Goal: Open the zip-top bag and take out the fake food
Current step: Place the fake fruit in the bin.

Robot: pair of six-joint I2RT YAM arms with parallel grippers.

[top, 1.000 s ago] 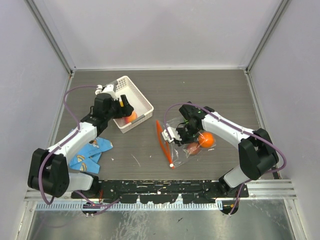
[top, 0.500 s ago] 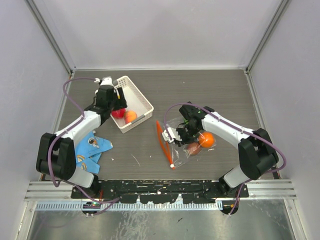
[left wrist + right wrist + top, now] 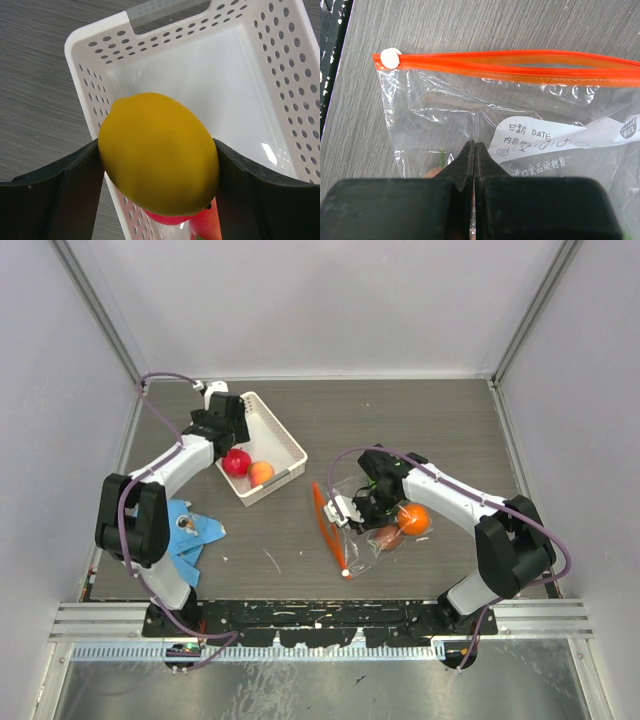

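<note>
The left arm's jaws stand wide and clamp a yellow fruit (image 3: 159,154) across its middle, one finger on each side. In the left wrist view the fruit hangs over the white basket (image 3: 85,90). The basket's long axis runs 12 to 6 there, with the handle slot at 12. Most of the fruit sits over the inside, but its 9 o'clock edge overlaps the basket's side wall. A red fruit (image 3: 236,462) and an orange-peach one (image 3: 261,472) already lie at the basket's 5 o'clock end in the top view. By my reading, letting go is the next step, and a small shift toward 3 o'clock first would keep the fruit off the rim.

The right arm's jaws are fully closed and pinch a fold of the clear bag (image 3: 435,115) just below its orange zip strip (image 3: 520,67). The white slider (image 3: 390,58) sits at the strip's 9 o'clock end in that view. The two tracks show a thin gap, so the mouth looks unzipped.

From above, the bag lies on the bench (image 3: 400,420) at about 4 o'clock from the basket. Its strip runs roughly 11 to 5 and its mouth faces 9 o'clock, toward the left arm. An orange fruit (image 3: 413,519) and a reddish-brown one (image 3: 388,536) remain inside, at the end away from the mouth. The left arm is nearer the basket and the right arm nearer the bag.
</note>
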